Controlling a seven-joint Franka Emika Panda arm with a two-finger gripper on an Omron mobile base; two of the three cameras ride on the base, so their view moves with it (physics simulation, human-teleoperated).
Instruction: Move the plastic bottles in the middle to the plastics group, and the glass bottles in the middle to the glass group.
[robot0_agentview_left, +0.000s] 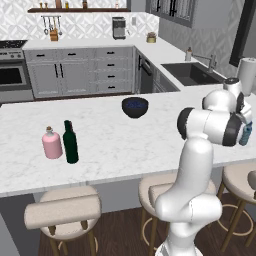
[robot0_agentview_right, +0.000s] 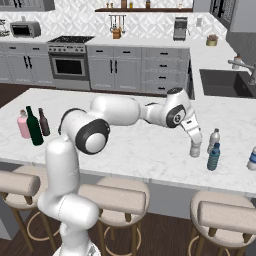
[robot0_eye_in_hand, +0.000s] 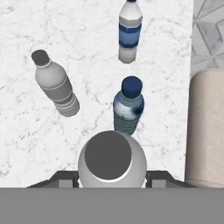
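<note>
Beside the blue bottle (robot0_agentview_right: 213, 156), on the counter (robot0_agentview_right: 150, 145)
Far left of the blue bottle stands the green bottle (robot0_agentview_right: 34, 126); just left of it the gripper (robot0_agentview_right: 195, 151) has jaws closed around a pale bottle (robot0_eye_in_hand: 109, 159); the clear bottle (robot0_agentview_right: 214, 136) is just behind.

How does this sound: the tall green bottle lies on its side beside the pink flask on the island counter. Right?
Not quite. The green bottle stands upright, not on its side. It is beside the pink flask on the island counter, as the left base view shows.
</note>
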